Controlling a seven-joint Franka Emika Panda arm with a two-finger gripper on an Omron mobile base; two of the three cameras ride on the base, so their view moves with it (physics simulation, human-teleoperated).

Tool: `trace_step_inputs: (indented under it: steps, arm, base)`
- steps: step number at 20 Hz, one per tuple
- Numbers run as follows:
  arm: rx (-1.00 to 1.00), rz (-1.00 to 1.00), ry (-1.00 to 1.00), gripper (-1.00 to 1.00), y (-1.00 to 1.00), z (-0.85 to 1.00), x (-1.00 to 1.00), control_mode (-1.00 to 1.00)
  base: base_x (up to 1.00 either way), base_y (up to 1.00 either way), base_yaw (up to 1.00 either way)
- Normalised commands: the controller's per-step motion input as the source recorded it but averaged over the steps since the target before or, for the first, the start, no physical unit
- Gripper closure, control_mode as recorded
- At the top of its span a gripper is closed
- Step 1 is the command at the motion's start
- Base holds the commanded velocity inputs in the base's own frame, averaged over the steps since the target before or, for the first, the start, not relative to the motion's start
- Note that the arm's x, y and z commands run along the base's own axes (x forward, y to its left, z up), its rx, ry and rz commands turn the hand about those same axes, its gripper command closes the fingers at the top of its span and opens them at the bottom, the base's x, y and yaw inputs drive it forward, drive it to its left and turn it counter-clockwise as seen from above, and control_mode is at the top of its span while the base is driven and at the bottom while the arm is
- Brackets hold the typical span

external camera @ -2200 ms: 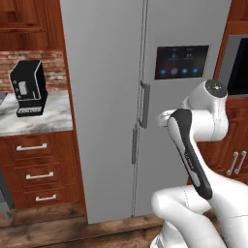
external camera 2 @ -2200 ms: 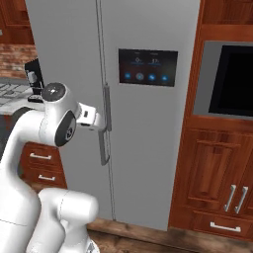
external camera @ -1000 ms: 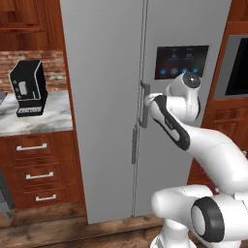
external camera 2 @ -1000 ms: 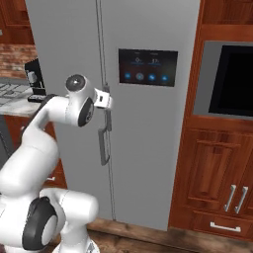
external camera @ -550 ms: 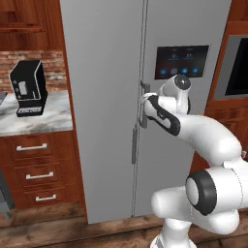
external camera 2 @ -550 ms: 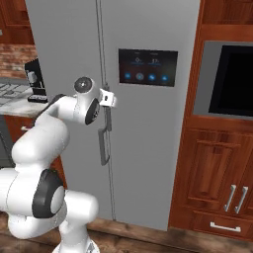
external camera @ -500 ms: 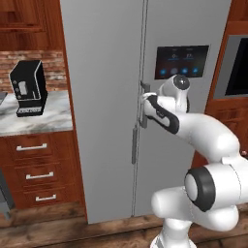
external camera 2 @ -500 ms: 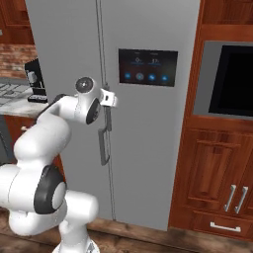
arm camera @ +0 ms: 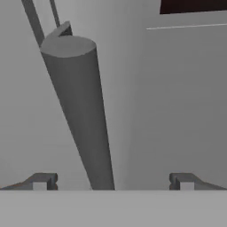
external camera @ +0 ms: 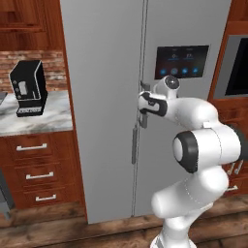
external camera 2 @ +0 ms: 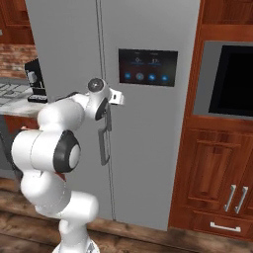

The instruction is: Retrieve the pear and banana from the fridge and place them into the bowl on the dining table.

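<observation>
The grey two-door fridge (external camera: pixel 106 72) (external camera 2: pixel 148 163) stands shut, so the pear and banana are hidden behind its doors. The bowl and the dining table are out of view. My gripper (external camera: pixel 141 104) (external camera 2: pixel 105 114) is stretched out to the vertical bar handle (external camera: pixel 143 121) by the door seam. In the hand view the handle (arm camera: pixel 84 115) runs up between my two fingertips (arm camera: pixel 42 181), a little left of the middle. The gripper (arm camera: pixel 113 182) is open, with its jaws spread to either side of the bar and not touching it.
A dark touch panel (external camera: pixel 181 62) (external camera 2: pixel 148 67) sits in the right fridge door. Left of the fridge, a black coffee machine (external camera: pixel 29 89) stands on a marble counter (external camera: pixel 48 123) over wooden drawers. A reddish oven cabinet (external camera 2: pixel 227 84) flanks the fridge on the right.
The arm has swung forward from a folded pose and brought the hand up to the fridge handle, closing the last gap in the final second. The jaws stayed open and the doors stayed shut.
</observation>
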Motion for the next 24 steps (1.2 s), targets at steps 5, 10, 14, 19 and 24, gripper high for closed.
trace_step_inputs:
  steps: [5, 10, 14, 19, 24]
  arm:
    - [0.00, 0.00, 0.03, -1.00, 0.00, -0.32, 0.86, -1.00]
    - [0.00, 0.00, 0.02, -1.00, 0.00, -0.35, 0.93, -1.00]
    - [0.00, 0.00, 0.00, 1.00, 0.00, -0.38, 0.92, -1.00]
    - [0.00, 0.00, 0.00, 1.00, 0.00, -0.06, 0.27, -1.00]
    - [0.00, 0.03, 0.00, 1.00, -0.11, 0.00, -0.72, -1.00]
  base:
    - [0.00, 0.00, 0.00]
    - [0.00, 0.00, 0.00]
    - [0.00, 0.00, 0.00]
    - [0.00, 0.00, 0.00]
    - [0.00, 0.00, 0.00]
